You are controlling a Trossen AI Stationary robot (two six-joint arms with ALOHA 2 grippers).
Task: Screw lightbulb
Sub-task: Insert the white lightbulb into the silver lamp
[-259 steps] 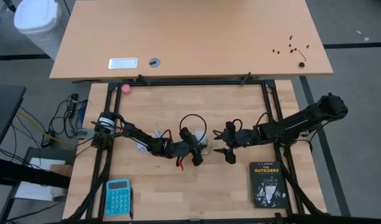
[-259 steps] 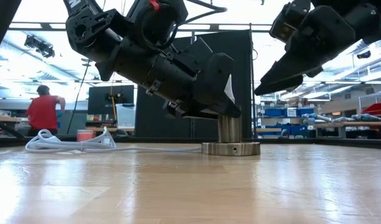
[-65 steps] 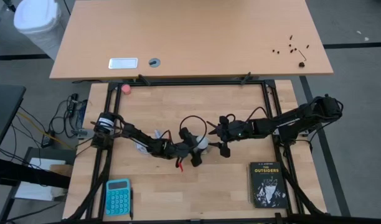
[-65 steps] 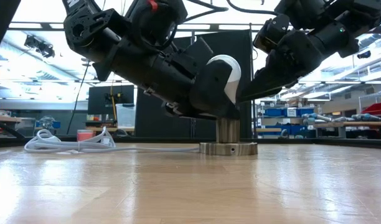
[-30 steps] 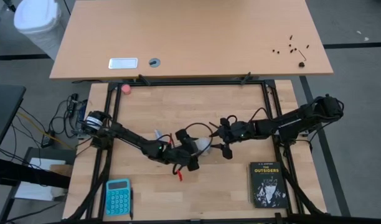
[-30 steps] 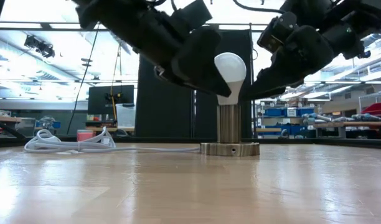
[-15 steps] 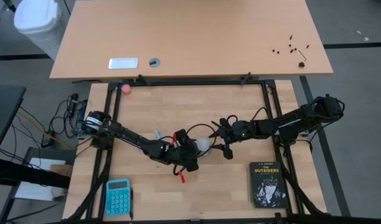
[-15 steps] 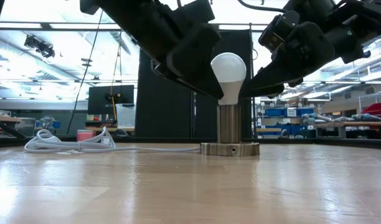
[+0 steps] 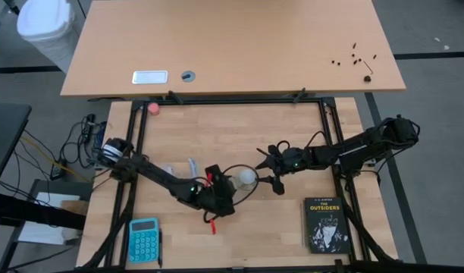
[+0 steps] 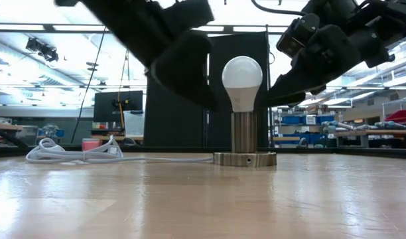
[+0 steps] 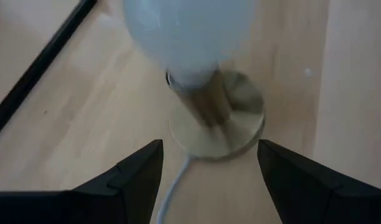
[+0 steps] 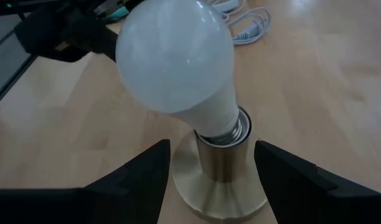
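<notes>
Lightbulb (image 10: 242,81) upright in socket (image 10: 245,147); left end effector (image 9: 219,199) and right end effector (image 9: 271,168) apart, touching nothing.

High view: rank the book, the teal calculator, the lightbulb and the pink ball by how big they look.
1. The book, largest.
2. The teal calculator.
3. The lightbulb, seen end-on from above, so only its round top counts.
4. The pink ball, smallest, though not far off the lightbulb.
</notes>
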